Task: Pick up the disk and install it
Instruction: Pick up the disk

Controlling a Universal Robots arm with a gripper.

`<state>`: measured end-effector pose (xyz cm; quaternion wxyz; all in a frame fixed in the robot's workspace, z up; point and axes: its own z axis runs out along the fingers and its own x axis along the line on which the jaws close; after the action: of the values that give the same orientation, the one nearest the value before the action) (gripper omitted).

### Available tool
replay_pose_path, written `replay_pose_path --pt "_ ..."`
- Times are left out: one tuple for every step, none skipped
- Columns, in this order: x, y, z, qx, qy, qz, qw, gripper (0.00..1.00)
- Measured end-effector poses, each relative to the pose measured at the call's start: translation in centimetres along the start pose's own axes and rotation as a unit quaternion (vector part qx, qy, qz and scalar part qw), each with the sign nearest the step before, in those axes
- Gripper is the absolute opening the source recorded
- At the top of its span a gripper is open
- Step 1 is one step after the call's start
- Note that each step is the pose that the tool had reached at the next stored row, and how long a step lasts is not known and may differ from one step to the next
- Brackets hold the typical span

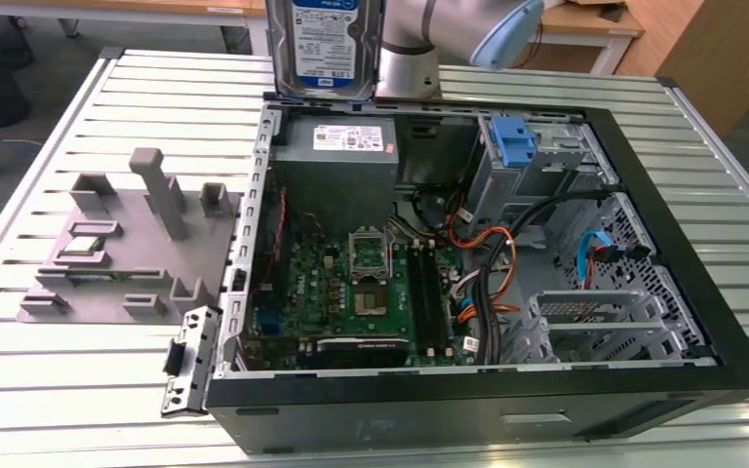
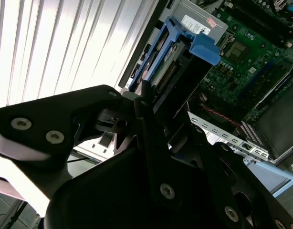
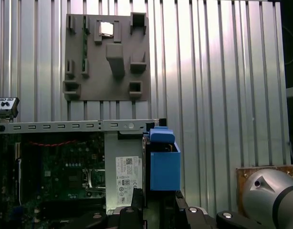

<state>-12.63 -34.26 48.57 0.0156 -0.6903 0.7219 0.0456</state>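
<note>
Nearest the exterior camera is the black front wall of the computer case (image 1: 479,414), which lies on its side on the slatted metal desk (image 1: 62,390) with its side panel off, so the interior can be reached from above. At the far edge of the case, toward the exterior view's left, the disk (image 1: 327,44) hangs upright in the air, clear of the desk and above the grey power-supply box (image 1: 335,146). Its white-and-blue label faces the exterior camera, but the print is too small to make out. In the second wrist view the hand (image 2: 165,107) is clamped on the disk (image 2: 170,71), a black finger on either side, with the blue rails running away from the hand. The first wrist view shows the disk (image 3: 163,167) edge-on above the case wall. Held this way, it appears to be kept clear of the case rim and cables. Pick-up is judged complete and installation is not yet done, since the disk sits in no bay. A blue latch (image 1: 511,146) marks the drive cage at the far right of the interior, well apart from the disk. The power-supply box carries a white label, also unreadable. On the desk to the exterior view's left stands a grey fixture block (image 1: 128,253), whose moulded slots appear meant to hold parts in fixed positions.
</note>
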Motion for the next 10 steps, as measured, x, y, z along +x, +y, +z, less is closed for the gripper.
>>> replay_pose_path --pt "-0.01 -0.13 -0.01 0.0000 0.0000 0.000 1.0000 0.35" --pt "-0.01 -0.23 -0.01 0.0000 0.0001 0.000 1.0000 0.35" --pt "-0.01 -0.28 -0.02 -0.0001 0.0001 0.000 1.0000 0.35" --pt "-0.01 -0.28 -0.02 0.0000 0.0000 0.000 1.0000 0.35" --pt "-0.01 -0.28 -0.01 0.0000 0.0000 0.000 1.0000 0.35" --pt "-0.01 -0.30 -0.01 0.0000 0.0000 0.000 1.0000 0.35" --pt "-0.01 -0.32 -0.01 0.0000 0.0000 0.000 1.0000 0.35" --pt "-0.01 -0.32 -0.01 0.0000 0.0000 0.000 1.0000 0.35" --pt "-0.01 -0.32 -0.01 0.0000 0.0000 0.000 1.0000 0.35" --pt "-0.01 -0.32 -0.01 0.0000 0.0000 0.000 1.0000 0.35"
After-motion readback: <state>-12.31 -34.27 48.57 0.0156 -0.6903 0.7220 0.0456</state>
